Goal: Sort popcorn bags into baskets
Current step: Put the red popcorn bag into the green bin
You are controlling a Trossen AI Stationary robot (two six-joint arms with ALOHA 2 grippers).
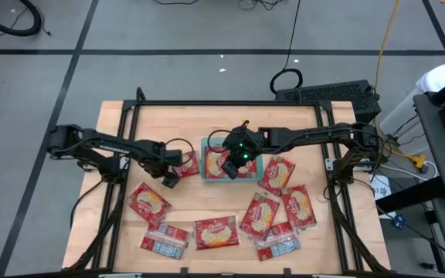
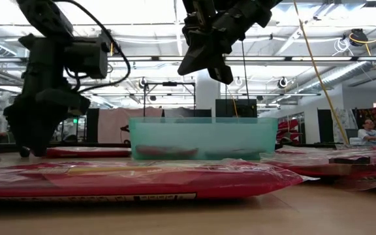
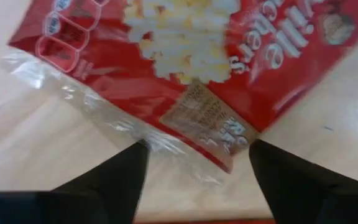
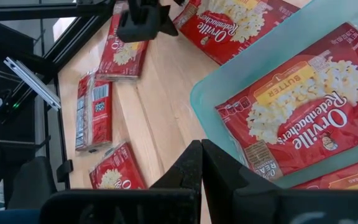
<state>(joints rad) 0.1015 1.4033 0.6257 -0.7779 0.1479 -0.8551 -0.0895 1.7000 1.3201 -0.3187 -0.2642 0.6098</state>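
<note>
Right now the left gripper [image 1: 171, 179] hangs low over the table [image 1: 114, 123], fingers [image 3: 114, 180] spread wide w/ nothing between them. Just ahead of its tips lies a popcorn bag [image 3: 185, 56], picture side up, clear seal edge nearest the fingers; bag flat on the wood, not gripped. In the high view that same bag [image 1: 187, 164] sits between the left gripper and the teal basket [image 1: 208, 144], just beside the basket's wall, outside it.

Right gripper [image 1: 231, 164] is raised above the basket, fingers [image 4: 194, 165] pressed together, holding nothing. Directly under and ahead of it, inside the basket [image 4: 207, 93], a bag lies picture up [image 4: 297, 106]; a 2nd red bag edge [image 4: 347, 177] shows beside it in the same tray.

Low view: left gripper [image 2: 31, 147] nearly at table level, right gripper [image 2: 204, 62] well above the basket rim [image 2: 201, 121]; red packets visible through the translucent wall.

Rest of the bags loose on the table, on the near side of both grippers: one just below the left gripper [image 1: 150, 203], two grey-panel-up ones [image 1: 165, 239] [image 1: 278, 246], one picture-up at centre front [image 1: 215, 232], plus an overlapping cluster to the right gripper's side [image 1: 280, 199]. Can't tell exact count in the cluster.
</note>
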